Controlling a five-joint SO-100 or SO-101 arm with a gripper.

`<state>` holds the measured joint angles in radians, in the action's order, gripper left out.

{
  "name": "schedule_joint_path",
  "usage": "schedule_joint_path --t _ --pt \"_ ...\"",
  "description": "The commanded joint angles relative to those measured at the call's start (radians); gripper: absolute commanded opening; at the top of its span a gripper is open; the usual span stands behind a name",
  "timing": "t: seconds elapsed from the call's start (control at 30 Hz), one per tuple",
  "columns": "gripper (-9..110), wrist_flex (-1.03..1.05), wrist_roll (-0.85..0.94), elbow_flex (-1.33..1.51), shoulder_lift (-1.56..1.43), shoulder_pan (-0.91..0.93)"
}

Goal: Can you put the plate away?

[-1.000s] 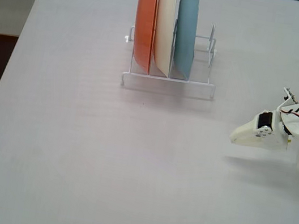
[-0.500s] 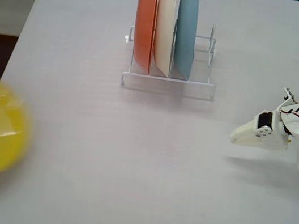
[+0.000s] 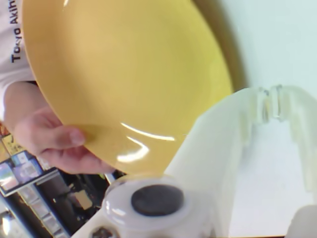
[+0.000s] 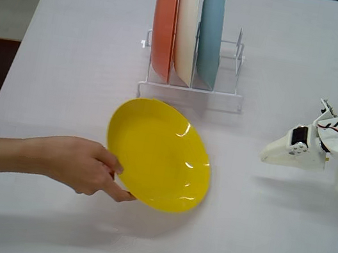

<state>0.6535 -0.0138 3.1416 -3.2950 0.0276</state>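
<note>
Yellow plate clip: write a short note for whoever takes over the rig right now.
Tool: parked at the right of the table in the fixed view, empty, well clear of everything; shut.
Yellow plate: in front of the rack, held at its left rim by a person's hand; whether it already rests flat on the table is unclear.
Rack: holds the orange plate, cream plate and blue plate upright; the slots to the right of the blue one are free.
Done: nothing by the arm.
Left: open, take the yellow plate from the person's hand, stand it in a free slot.
</note>
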Motion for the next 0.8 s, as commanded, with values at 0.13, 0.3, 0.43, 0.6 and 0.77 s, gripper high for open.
schedule_joint_path --t 0.13,0.3,0.43,0.6,0.77 --pt "0 -0.011 -0.02 -0.005 -0.017 0.003" --pt "-1 0.028 -0.012 -0.098 -0.017 0.006" --pt "-1 0.074 -0.018 -0.275 0.055 0.025" --pt "-1 0.075 -0.003 -0.554 0.344 0.035" --pt "-1 0.054 0.043 -0.882 0.738 0.04"
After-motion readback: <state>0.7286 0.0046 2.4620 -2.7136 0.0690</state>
